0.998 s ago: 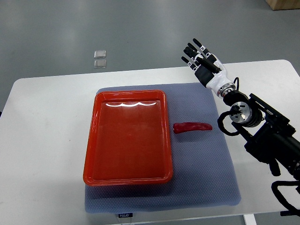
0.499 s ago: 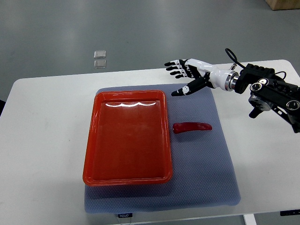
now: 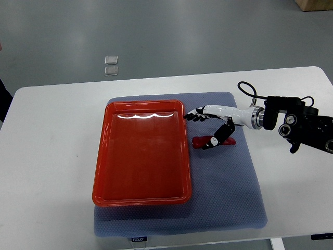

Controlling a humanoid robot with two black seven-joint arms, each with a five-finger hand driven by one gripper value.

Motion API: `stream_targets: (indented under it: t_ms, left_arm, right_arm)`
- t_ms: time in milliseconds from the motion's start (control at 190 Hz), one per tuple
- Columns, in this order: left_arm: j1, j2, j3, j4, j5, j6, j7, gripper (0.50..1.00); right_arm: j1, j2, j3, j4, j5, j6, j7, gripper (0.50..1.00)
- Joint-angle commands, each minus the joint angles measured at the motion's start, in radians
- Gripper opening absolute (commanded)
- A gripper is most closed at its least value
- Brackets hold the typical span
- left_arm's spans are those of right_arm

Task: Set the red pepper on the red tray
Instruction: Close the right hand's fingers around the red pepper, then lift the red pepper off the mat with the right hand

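Now lowered from above the grey mat (image 3: 229,192), right hand (image 3: 212,125) fingers spread over red pepper (image 3: 200,141), just beside red tray (image 3: 141,195).

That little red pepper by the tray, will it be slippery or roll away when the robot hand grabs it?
The red pepper looks glossy, so it may slip between the fingers. It is long, thin and slightly curved, so it would probably rock rather than roll far. It lies on the textured grey mat, which likely helps hold it. The right robot hand is open over it.

One red pepper (image 3: 213,141), one red tray (image 3: 141,152), one grey mat (image 3: 229,192), one robot hand (image 3: 210,122).
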Motion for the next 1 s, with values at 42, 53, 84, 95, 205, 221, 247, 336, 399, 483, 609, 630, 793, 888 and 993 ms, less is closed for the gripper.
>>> stream_targets:
  t_ms: [42,53,84,95,205,221,247,336,399,483,609,630,793,888,993]
  left_arm:
    - [0.000,0.000,0.000,0.001,0.000,0.000,0.000,1.000]
    - [0.000,0.000,0.000,0.001,0.000,0.000,0.000,1.000]
    - [0.000,0.000,0.000,0.002,0.000,0.000,0.000,1.000]
    - [0.000,0.000,0.000,0.002,0.000,0.000,0.000,1.000]
    - [0.000,0.000,0.000,0.002,0.000,0.000,0.002,1.000]
    - [0.000,0.000,0.000,0.002,0.000,0.000,0.002,1.000]
    - [-0.001,0.000,0.000,0.002,0.000,0.000,0.002,1.000]
    - [-0.001,0.000,0.001,0.002,0.000,0.000,0.002,1.000]
    - [0.000,0.000,0.001,0.002,0.000,0.000,0.002,1.000]
    - [0.000,0.000,0.001,0.002,0.000,0.000,0.002,1.000]
    - [0.000,0.000,0.001,0.002,0.000,0.000,0.002,1.000]
    - [0.000,0.000,0.001,0.002,0.000,0.000,0.002,1.000]
    - [0.000,0.000,0.001,0.002,0.000,0.000,0.002,1.000]
    - [0.000,0.000,0.000,0.002,0.000,0.000,0.002,1.000]
    - [0.000,0.000,0.000,0.002,0.000,0.000,0.002,1.000]
  right_arm:
    - [-0.038,0.002,-0.001,0.000,-0.028,-0.049,0.000,0.905]
    - [-0.039,0.002,-0.001,0.000,-0.031,-0.052,0.000,0.905]
    - [-0.046,0.000,-0.001,0.000,-0.040,-0.059,0.000,0.905]
    - [-0.047,0.000,-0.001,0.000,-0.043,-0.062,0.000,0.905]
    - [-0.065,-0.003,-0.003,-0.002,-0.067,-0.084,0.000,0.899]
    - [-0.067,-0.003,-0.003,-0.002,-0.069,-0.085,0.000,0.899]
    - [-0.070,-0.003,-0.003,-0.002,-0.075,-0.089,0.000,0.895]
    - [-0.076,-0.007,-0.010,-0.003,-0.087,-0.104,0.000,0.889]
    - [-0.078,-0.007,-0.015,-0.005,-0.092,-0.110,0.000,0.883]
    - [-0.079,-0.009,-0.020,-0.008,-0.103,-0.119,0.000,0.862]
    - [-0.079,-0.010,-0.026,-0.011,-0.103,-0.121,0.000,0.774]
    - [-0.079,-0.010,-0.026,-0.011,-0.103,-0.121,0.000,0.742]
    - [-0.079,-0.009,-0.027,-0.015,-0.144,-0.131,0.000,0.515]
    - [-0.078,-0.010,-0.029,-0.015,-0.149,-0.135,0.000,0.500]
    - [-0.069,-0.030,-0.026,-0.015,-0.147,-0.135,0.000,0.500]
